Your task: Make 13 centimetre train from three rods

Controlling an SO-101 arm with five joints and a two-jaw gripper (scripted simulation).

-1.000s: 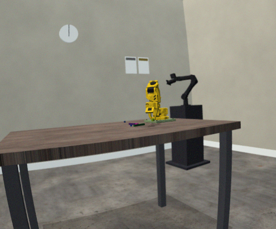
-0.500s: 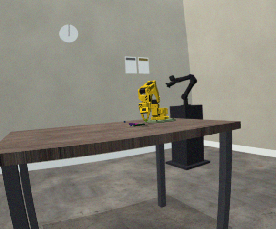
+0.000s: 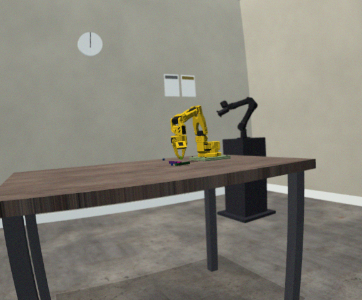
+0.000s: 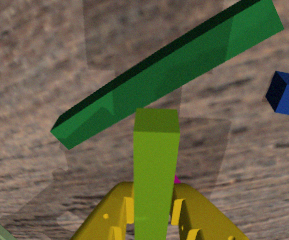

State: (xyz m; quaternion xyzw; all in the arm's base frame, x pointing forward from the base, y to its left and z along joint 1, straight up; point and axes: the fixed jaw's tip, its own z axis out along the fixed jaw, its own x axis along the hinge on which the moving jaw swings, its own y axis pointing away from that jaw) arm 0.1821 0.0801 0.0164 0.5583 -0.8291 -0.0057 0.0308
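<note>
From my station I count one yellow arm on the desk, bolted to one pale green base plate near the far edge. It is folded forward and down, so its jaws hang just over the wood, a little to the viewer's left of the base.

Through the wrist camera the jaws are pinching one lime rod, which stands out lengthwise between the two yellow fingers toward the desk. The far end of that rod sits close below the middle of one green rod, which lies flat on the desk and runs slantwise across the view from lower left to upper right. Whether lime and green touch I cannot tell from this angle. One blue cube-like rod lies apart to the right of them, near the green rod's upper end but not against it. A sliver of magenta peeks out beside the lime rod, mostly hidden.

In the exterior view I make out one purple rod lying flat just left of the green one, and the blue one as a dot farther left.

Behind the desk stands one black arm on one dark pedestal. On the wall hang one round clock and two paper sheets.
</note>
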